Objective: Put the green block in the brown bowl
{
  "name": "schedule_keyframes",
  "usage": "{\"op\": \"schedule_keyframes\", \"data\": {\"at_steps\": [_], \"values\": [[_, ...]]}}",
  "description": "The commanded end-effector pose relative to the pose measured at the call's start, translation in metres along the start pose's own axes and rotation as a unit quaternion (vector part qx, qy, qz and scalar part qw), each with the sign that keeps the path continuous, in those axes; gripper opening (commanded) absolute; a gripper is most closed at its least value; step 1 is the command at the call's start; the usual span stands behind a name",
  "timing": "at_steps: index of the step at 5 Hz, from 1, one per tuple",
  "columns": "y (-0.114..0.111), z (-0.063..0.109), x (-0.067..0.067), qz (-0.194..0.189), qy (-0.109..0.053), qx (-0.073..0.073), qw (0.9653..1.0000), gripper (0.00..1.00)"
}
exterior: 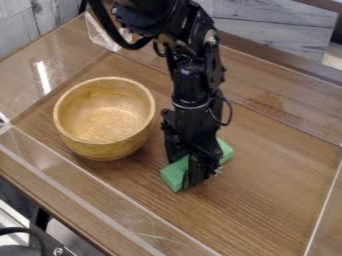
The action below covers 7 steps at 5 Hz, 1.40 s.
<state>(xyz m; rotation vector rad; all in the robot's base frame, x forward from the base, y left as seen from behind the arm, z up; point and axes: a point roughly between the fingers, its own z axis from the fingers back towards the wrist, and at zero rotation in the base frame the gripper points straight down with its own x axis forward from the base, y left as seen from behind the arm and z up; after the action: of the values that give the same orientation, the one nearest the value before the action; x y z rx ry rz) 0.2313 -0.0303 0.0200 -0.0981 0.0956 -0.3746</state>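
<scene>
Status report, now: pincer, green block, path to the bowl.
Pincer down at table level, shut on green block. Block not yet lifted off the wooden table. Brown bowl just beside it, empty. Nothing between them.

no readable text, labels, brands, numbers or signs anywhere in the camera view. nothing legible on any surface at this resolution.
</scene>
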Motion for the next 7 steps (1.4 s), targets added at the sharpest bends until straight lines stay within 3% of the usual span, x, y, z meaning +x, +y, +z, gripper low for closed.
{"op": "schedule_keyframes", "data": {"at_steps": [1, 2, 4, 5, 6, 7], "values": [[-0.005, 0.011, -0.002, 0.010, -0.002, -0.009, 0.9999, 0.00], [-0.009, 0.013, -0.006, 0.021, 0.010, -0.022, 0.9995, 0.00], [-0.013, 0.041, -0.019, 0.056, 0.022, -0.043, 0.9972, 0.00], [-0.012, 0.060, -0.026, 0.079, 0.019, -0.050, 0.9955, 0.00], [-0.006, 0.098, -0.032, 0.117, 0.001, -0.051, 0.9918, 0.00], [0.014, 0.146, -0.047, 0.164, -0.020, -0.044, 0.9854, 0.00]]}}
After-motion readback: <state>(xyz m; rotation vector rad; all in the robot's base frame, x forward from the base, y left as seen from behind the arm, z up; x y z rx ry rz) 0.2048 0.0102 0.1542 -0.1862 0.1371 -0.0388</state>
